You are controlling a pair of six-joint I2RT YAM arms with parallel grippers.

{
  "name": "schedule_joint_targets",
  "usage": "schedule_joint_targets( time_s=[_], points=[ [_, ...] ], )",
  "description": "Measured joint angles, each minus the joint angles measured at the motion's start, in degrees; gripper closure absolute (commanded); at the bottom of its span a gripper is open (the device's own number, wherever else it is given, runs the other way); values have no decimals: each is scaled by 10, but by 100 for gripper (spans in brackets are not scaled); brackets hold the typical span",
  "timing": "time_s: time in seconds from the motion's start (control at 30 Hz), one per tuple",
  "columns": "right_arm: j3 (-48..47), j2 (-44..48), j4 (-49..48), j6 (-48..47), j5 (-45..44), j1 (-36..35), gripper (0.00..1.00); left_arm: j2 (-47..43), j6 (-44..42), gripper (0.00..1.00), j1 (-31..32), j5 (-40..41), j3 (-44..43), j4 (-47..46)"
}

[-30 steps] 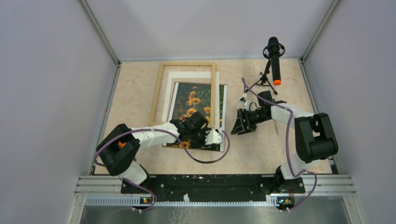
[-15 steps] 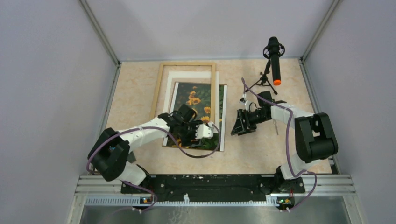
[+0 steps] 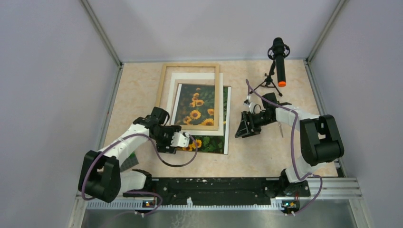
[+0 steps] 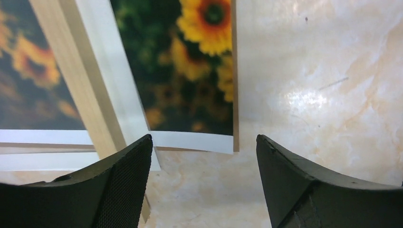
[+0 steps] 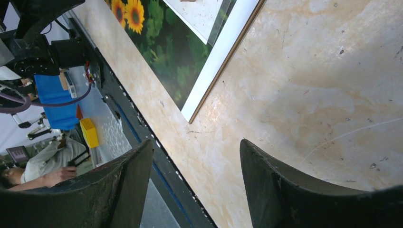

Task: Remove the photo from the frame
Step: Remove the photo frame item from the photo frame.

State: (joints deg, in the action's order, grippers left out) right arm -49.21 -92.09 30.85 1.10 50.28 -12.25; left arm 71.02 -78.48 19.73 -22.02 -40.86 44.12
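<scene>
The frame (image 3: 162,95) lies flat on the table (image 3: 266,156), toward the far side. The photo (image 3: 211,143) lies under it and sticks out at the near and right sides. A sheet of card (image 3: 192,78) shows inside the frame, behind the photo. The left gripper (image 3: 187,140) is at the photo's near left corner. The right gripper (image 3: 241,130) is just right of the photo. A microphone stand (image 3: 279,59) stands behind it.

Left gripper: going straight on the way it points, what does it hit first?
Likely the photo, at its white-bordered corner dead ahead of the left gripper. It looks tilted down, so it may touch bare table just short of that; depth unclear.
</scene>
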Motion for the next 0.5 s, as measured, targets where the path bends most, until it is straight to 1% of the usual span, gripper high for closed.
schedule_joint_targets(
  time_s=[0.17, 0.3, 0.5],
  points=[
    [0, 0, 0, 0, 0, 0, 34, 21, -66, 17, -35, 2, 8, 9],
    [0, 0, 0, 0, -3, 0, 33, 35, -106, 17, -43, 4, 8, 10],
    [-1, -1, 0, 0, -10, 0, 33, 35, -130, 23, -43, 12, 28, -19]
  ],
)
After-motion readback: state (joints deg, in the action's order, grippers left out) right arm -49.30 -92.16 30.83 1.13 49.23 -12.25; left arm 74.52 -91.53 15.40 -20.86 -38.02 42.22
